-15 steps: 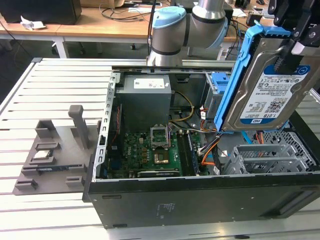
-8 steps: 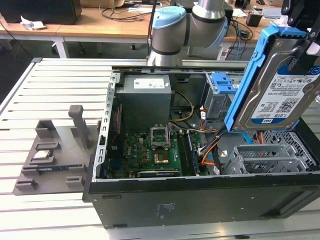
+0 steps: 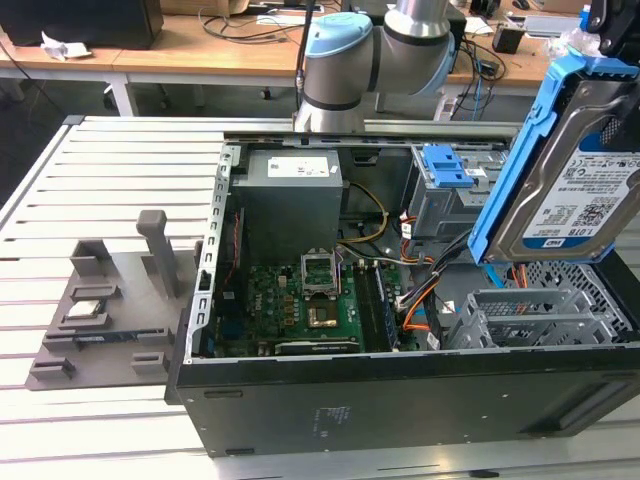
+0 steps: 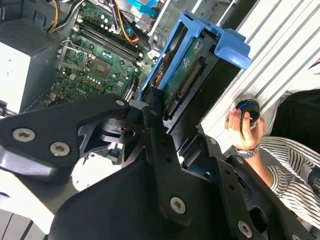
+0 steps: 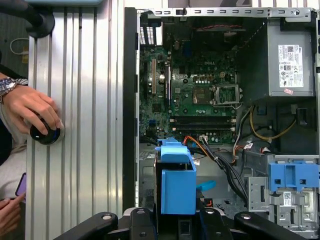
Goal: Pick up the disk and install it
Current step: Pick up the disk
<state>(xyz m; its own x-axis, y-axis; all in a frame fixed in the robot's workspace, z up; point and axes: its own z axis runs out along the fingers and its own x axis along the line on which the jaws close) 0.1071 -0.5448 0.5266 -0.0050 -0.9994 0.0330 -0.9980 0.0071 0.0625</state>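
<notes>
the gripper (image 5: pixel 178 224) is closed on the disk (image 3: pixel 565 170), and its black fingers (image 4: pixel 151 122) press the blue rails from both sides. so the picking up is done: the disk hangs in the air, tilted, and touches nothing of the case (image 3: pixel 400 395) under it. in the exterior view it is above the right part of the case, over the grey metal brackets (image 3: pixel 530 310) there. the installing is not done yet, i judge: the disk sits in no bay and is apart from the drive cage (image 3: pixel 445 190) with the blue latch. deeper in the case the motherboard (image 3: pixel 310 300) lies uncovered. farther off, on the ribbed table (image 3: pixel 100 170), a person's hand (image 5: pixel 32 107) rests on a black knob (image 5: pixel 46 134).
</notes>
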